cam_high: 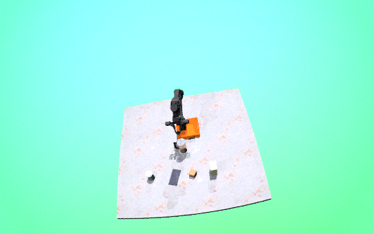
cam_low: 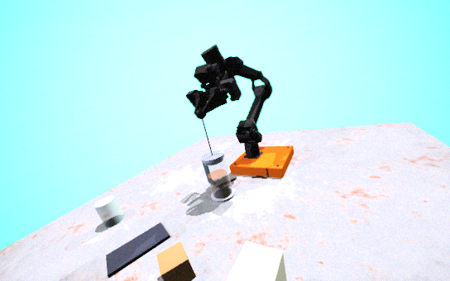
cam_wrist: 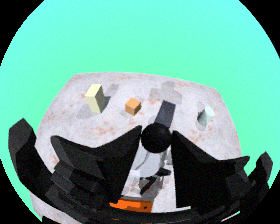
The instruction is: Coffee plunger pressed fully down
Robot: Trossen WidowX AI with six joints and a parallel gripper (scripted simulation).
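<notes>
The coffee press (cam_high: 181,147) (cam_low: 217,177) is a clear glass cylinder with brown coffee inside and a grey lid, standing upright on the table in front of the arm's base. Its thin plunger rod (cam_low: 207,136) rises high above the lid. The black plunger knob (cam_wrist: 155,139) sits between my fingers in the wrist view. My gripper (cam_low: 201,111) (cam_high: 177,131) (cam_wrist: 157,132) is shut on the knob, high above the press.
The arm stands on an orange base plate (cam_low: 266,162) (cam_high: 194,126). Toward the table's front lie a white cylinder (cam_low: 108,208) (cam_high: 149,174), a dark flat slab (cam_low: 137,247) (cam_high: 174,177), an orange cube (cam_low: 175,261) (cam_high: 192,173) and a white block (cam_low: 258,262) (cam_high: 213,166).
</notes>
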